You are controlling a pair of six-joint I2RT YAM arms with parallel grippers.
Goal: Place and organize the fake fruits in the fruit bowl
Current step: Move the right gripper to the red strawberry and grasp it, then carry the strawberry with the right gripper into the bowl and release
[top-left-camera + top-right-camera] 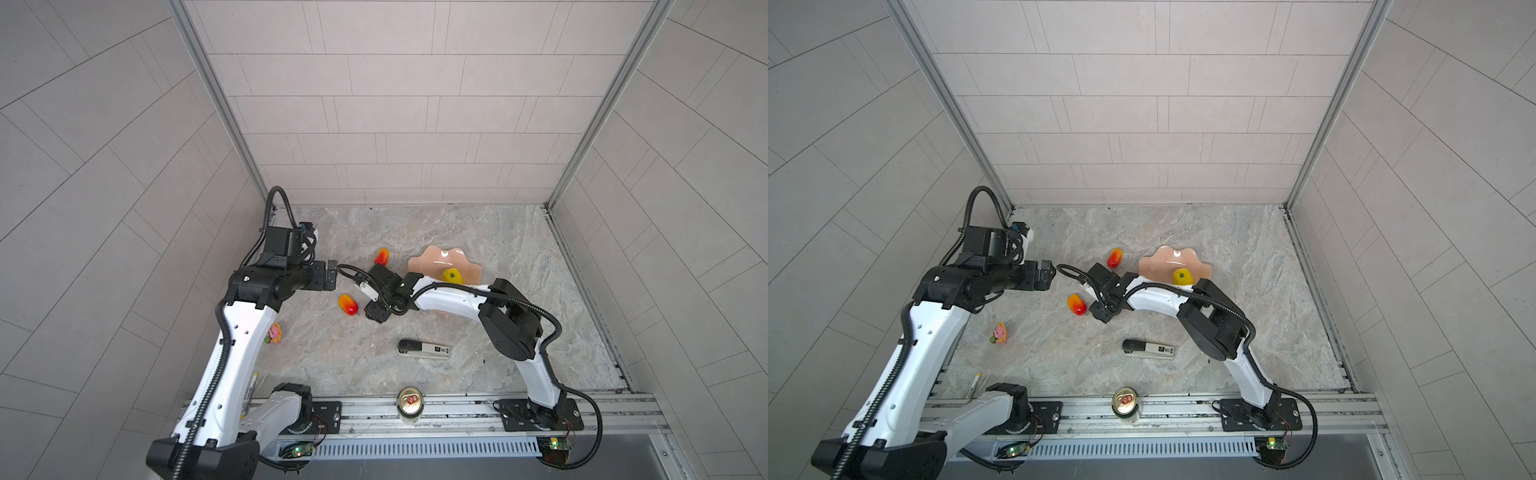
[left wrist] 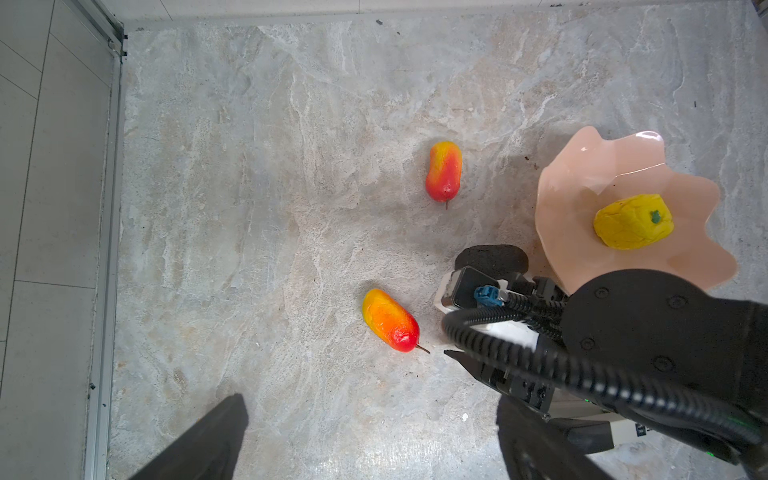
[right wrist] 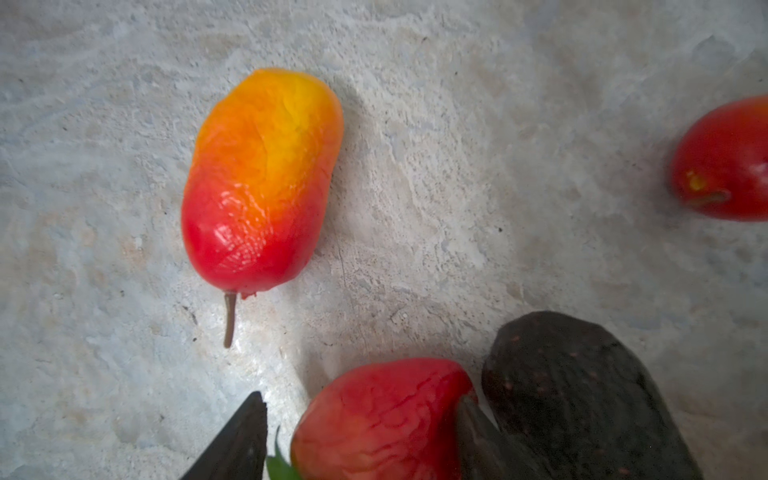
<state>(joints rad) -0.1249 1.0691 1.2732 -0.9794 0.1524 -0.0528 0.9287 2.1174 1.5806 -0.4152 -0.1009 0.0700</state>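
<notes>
My right gripper (image 3: 361, 415) hangs low over the stone floor, its jaws round a red strawberry (image 3: 382, 419). One finger touches the strawberry and the other stands a small gap off. A dark avocado (image 3: 582, 395) lies right beside it, also seen in the left wrist view (image 2: 490, 259). Two mangoes lie loose: the near mango (image 1: 348, 304) just left of the right wrist, the far mango (image 1: 381, 256) beyond it. The peach-pink fruit bowl (image 1: 432, 259) holds a yellow bell pepper. My left gripper (image 1: 328, 276) hovers open and empty, left of the fruit.
A small pink, yellow and green object (image 1: 999, 333) lies near the left arm. A black-and-grey stapler (image 1: 424, 349) rests on the near floor, and a drink can (image 1: 410, 405) stands on the front rail. A marker (image 1: 974, 384) lies by the left base. Walls close three sides.
</notes>
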